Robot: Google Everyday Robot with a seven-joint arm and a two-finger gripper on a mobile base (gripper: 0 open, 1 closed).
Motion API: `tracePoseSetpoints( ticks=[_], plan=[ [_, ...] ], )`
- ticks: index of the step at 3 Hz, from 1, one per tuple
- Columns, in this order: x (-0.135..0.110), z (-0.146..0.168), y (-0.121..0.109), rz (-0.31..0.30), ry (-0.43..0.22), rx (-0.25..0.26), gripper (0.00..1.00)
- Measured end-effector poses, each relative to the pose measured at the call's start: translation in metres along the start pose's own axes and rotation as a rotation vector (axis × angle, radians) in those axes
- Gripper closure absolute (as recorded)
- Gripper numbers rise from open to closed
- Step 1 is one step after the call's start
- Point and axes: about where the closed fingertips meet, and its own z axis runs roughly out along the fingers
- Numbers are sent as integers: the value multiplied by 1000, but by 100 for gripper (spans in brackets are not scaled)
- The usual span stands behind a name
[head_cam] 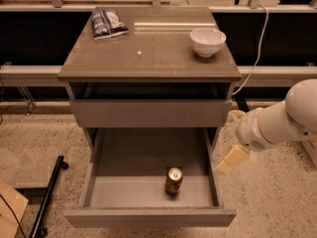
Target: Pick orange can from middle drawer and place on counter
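The orange can (174, 180) stands upright on the floor of the open middle drawer (148, 216), near its front and right of centre. My gripper (235, 137) hangs outside the drawer's right side wall, right of and above the can, apart from it. Its two pale fingers (233, 158) are spread apart with nothing between them. The white arm comes in from the right edge. The counter (148, 53) forms the cabinet's top above the closed upper drawer front (148, 113).
A white bowl (207, 41) stands at the counter's back right. A blue-and-white snack bag (108, 23) lies at its back left. A white cable (255, 53) hangs right of the cabinet. A black pole (47, 197) lies on the floor at left.
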Motion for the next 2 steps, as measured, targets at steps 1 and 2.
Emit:
tracePoseSetpoints(
  ticks=[1,2],
  plan=[
    [7,38,3,37,-33,-38,0],
    [7,38,3,37,-33,-38,0]
  ],
)
